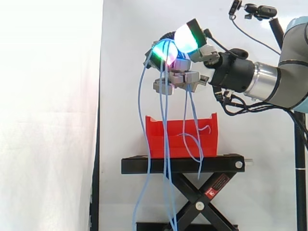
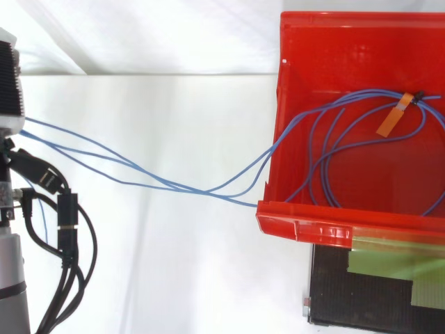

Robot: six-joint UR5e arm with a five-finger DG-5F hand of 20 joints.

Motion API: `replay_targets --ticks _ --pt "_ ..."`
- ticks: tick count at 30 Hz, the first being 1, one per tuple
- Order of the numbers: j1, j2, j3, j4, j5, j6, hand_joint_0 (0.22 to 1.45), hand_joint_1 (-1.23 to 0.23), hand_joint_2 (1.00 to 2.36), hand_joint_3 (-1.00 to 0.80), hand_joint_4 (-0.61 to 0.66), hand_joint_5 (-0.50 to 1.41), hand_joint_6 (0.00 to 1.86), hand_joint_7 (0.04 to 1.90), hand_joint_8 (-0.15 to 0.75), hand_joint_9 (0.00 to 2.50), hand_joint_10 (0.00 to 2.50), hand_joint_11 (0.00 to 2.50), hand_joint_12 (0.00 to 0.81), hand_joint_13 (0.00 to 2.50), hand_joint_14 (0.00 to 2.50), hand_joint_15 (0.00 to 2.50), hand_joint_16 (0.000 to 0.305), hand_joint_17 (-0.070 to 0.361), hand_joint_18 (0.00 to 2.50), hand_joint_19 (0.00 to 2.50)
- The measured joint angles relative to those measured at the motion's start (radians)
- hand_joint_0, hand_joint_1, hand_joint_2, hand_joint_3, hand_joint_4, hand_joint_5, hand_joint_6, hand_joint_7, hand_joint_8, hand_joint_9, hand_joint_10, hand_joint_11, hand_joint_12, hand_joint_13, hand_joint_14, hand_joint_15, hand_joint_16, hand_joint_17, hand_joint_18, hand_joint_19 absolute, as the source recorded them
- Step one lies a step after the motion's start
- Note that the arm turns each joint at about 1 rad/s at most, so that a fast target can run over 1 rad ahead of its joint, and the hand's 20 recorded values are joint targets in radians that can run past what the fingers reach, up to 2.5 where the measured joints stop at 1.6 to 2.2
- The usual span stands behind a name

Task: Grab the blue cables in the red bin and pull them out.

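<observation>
In the side view my hand (image 1: 192, 72) hovers above the red bin (image 1: 180, 137), its fingers curled round a bunch of thin blue cables (image 1: 166, 110). From the glowing fingertips (image 1: 163, 53) the strands hang down over the bin's front wall and past the stand. One loop still drops into the bin. In the top view the blue cables (image 2: 188, 186) stretch from the left edge across the white floor, over the red bin's rim (image 2: 306, 226). They end in a coil (image 2: 327, 167) inside, tied with an orange tag (image 2: 391, 122).
The bin stands on a black scissor-lift stand (image 1: 183, 165) before a white curtain. A camera on a black mount (image 1: 255, 10) sits at the upper right. Loose cable ends trail down to the floor beside the stand's base.
</observation>
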Motion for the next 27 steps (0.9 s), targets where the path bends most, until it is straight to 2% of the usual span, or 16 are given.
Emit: replay_targets --ticks 13,21,27 --pt "-0.004 -0.001 -0.003 -0.003 -0.045 -0.038 0.71 -0.85 1.00 -1.00 0.20 1.01 0.01 0.75 0.071 1.50 0.03 1.81 0.418 1.69 0.11 1.62 0.051 0.114 1.08 1.13" --pt "-0.004 0.000 -0.052 0.010 -0.049 -0.038 0.71 -0.85 1.00 -1.00 0.20 1.01 0.01 0.75 0.081 1.50 0.02 1.82 0.418 1.69 0.10 1.62 0.050 0.113 1.07 1.13" --pt "-0.001 0.000 -0.063 0.021 -0.048 -0.036 0.71 -0.85 1.00 -1.00 0.19 1.00 0.01 0.75 0.086 1.50 0.02 1.83 0.418 1.69 0.10 1.63 0.050 0.113 1.07 1.14"
